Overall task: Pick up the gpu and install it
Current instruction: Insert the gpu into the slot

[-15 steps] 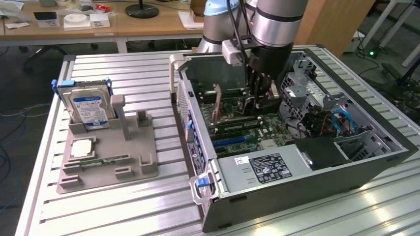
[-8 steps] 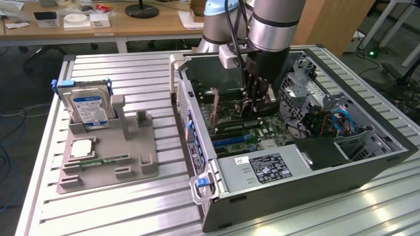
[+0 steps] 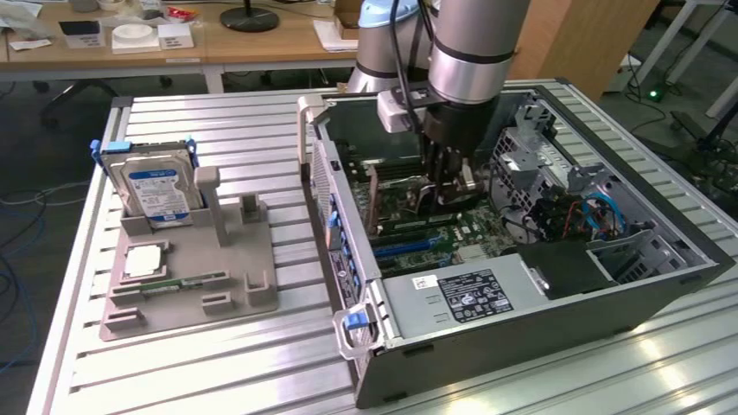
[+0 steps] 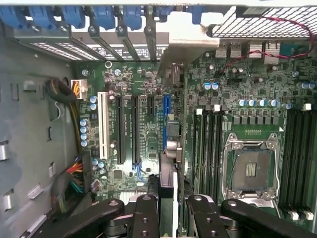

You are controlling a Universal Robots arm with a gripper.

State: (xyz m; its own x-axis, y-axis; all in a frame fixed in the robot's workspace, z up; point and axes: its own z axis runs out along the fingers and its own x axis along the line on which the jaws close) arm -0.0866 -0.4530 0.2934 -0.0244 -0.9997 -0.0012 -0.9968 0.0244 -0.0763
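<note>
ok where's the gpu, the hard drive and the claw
gpu (image 4: 174, 173), wrist view, on its thin edge just ahead of the claw
hard drive (image 3: 155, 192), exterior view, on its blue-white label
claw (image 4: 172, 208), wrist view, midway between the fingertips

You're working in a robotics lab or workshop, set up inside an office-like room. The robot arm (image 3: 473, 52) reaches over a ribbed metal bench (image 3: 207, 363). On it an open computer case (image 3: 519, 328) lies beside a grey holder (image 3: 185, 298) with a hard drive (image 3: 155, 192) stood in it. Beyond the bench you have wooden desks (image 3: 265, 47) carrying small white boxes (image 3: 135, 36) and a lamp base (image 3: 251, 17), with loose cables (image 3: 17, 197) on the floor.
</note>
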